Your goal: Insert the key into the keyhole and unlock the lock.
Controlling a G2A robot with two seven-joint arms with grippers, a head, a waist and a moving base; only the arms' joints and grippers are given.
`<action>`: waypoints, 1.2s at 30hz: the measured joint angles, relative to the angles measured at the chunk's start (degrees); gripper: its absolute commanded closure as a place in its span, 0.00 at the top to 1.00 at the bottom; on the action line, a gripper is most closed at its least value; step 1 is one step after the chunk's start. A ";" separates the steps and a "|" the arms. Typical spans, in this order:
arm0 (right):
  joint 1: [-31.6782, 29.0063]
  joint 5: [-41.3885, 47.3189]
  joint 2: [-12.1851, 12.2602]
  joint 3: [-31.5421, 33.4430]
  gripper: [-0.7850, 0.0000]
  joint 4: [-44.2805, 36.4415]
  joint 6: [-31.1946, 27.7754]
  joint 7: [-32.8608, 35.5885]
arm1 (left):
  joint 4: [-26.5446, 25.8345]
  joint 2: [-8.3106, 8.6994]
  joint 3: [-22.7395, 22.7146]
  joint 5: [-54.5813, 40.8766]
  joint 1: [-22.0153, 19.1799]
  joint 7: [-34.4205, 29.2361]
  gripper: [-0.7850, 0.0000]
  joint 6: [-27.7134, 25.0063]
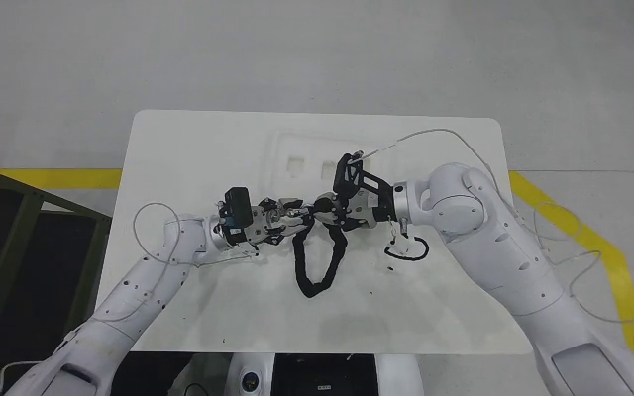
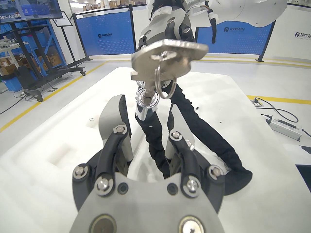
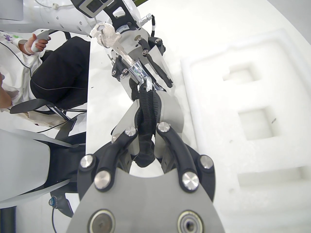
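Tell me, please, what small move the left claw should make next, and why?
Probably shift the left claw so it straddles the head of the key, then close on it. The key is already seated in the lock, the left claw is open and grips nothing, and the right claw is shut on the lock's black sleeve, steadying it for a turn.

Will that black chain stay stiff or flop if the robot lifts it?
Probably floppy: the black chain sags in a loop from the right gripper. Its thick sleeve and metal lock end hint it's heavy. The key ring would likely swing.
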 measured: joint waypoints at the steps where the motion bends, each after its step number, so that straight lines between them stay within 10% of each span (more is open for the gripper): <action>1: -0.02 0.07 0.02 -0.02 0.00 -0.01 -0.03 -0.01 | 0.28 -0.12 0.17 -0.03 -0.19 0.21 0.44 -0.04; 8: 0.18 0.38 0.08 -0.42 0.00 -0.01 -0.08 0.21 | 2.48 -1.29 1.99 -0.84 -1.95 2.65 0.39 -0.92; 14: 0.39 0.61 0.11 -0.59 0.00 0.40 0.12 -0.04 | 4.29 -2.09 3.22 -0.39 -3.09 4.30 0.11 -0.80; 28: 0.11 -0.12 0.41 -0.35 0.00 0.47 1.03 -0.44 | 5.82 -2.11 2.43 1.46 -2.72 6.65 0.00 -0.53; 31: 0.37 -0.06 0.39 -0.79 0.34 0.66 1.64 0.47 | 5.02 -1.78 1.87 3.06 -3.00 4.45 0.00 -1.20; 36: 0.84 0.25 0.36 -1.09 0.44 0.82 2.50 1.28 | 2.62 -0.98 0.00 4.48 -3.05 -1.36 0.00 -2.90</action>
